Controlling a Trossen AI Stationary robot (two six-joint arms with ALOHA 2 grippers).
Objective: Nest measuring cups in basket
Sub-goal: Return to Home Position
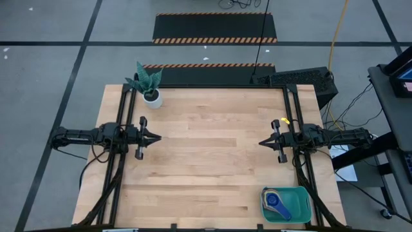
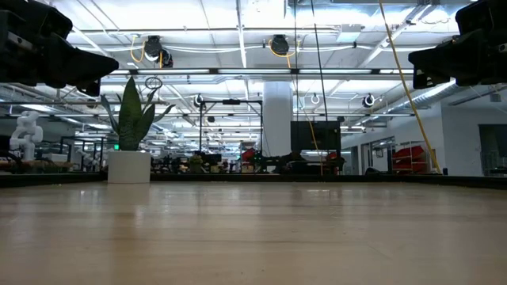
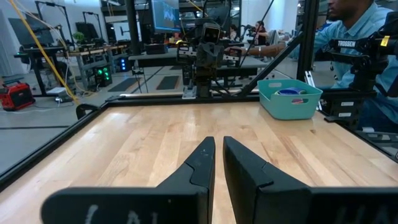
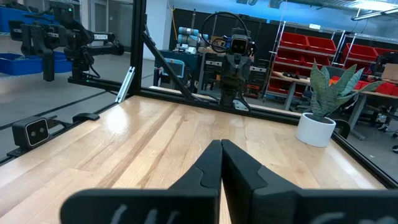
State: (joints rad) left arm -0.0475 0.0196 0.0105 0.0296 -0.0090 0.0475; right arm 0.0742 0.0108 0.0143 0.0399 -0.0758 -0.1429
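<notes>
The teal basket [image 1: 285, 205] stands on the table's near right corner. Inside it lie measuring cups: a light blue one [image 1: 277, 199] and a dark blue one [image 1: 284, 213]; the left wrist view shows only their blue rims [image 3: 291, 92] above the basket's wall [image 3: 289, 106]. My left gripper [image 1: 158, 136] hovers level over the table's left side, shut and holding nothing. My right gripper [image 1: 261, 142] hovers level over the right side, facing it, also shut with nothing held. Both are far from the basket.
A white pot with a green plant [image 1: 152, 98] stands at the far left corner. Black frame rails [image 1: 122, 161] run along both side edges. A person [image 3: 357, 28] sits beyond the table's right edge. The wooden top [image 1: 206, 154] lies bare between the grippers.
</notes>
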